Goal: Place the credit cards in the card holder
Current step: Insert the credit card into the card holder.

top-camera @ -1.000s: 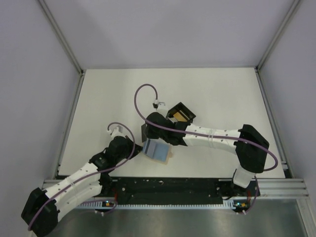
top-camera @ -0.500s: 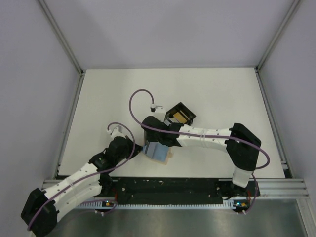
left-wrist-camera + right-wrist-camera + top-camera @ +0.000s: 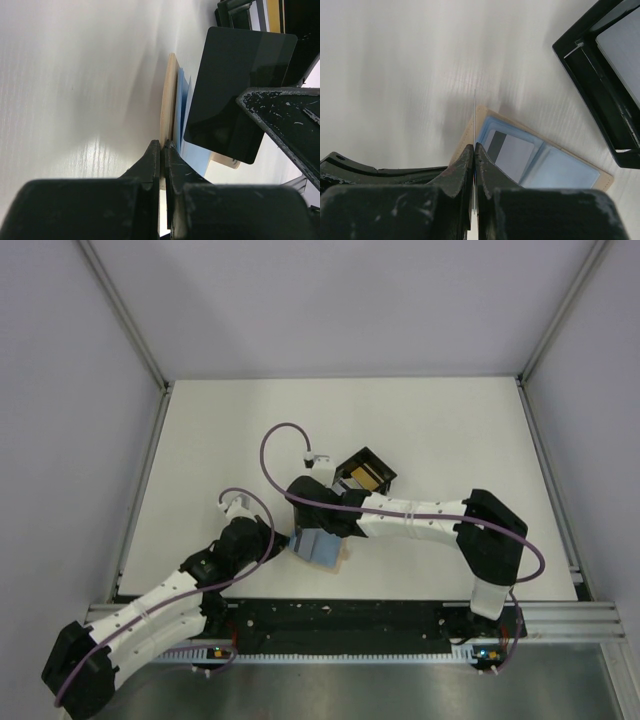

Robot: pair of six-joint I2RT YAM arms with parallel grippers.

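Pincers both grip: left pincer point(image 3: 162, 145) clamps the tan edge of the card holder point(image 3: 169, 90) tilted up off the bench point(image 3: 450, 430); right pincer point(image 3: 474, 147) pinches a dark card point(image 3: 235, 90) upright over it, near a black tray point(image 3: 585, 65).

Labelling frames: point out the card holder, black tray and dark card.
card holder point(image 3: 169, 95): left wrist view, tan edge.
black tray point(image 3: 594, 92): right wrist view, near wall.
dark card point(image 3: 240, 90): left wrist view, face middle.

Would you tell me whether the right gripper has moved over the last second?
Yes: the right gripper has slid slightly nearward, away from the tray, toward the holder.
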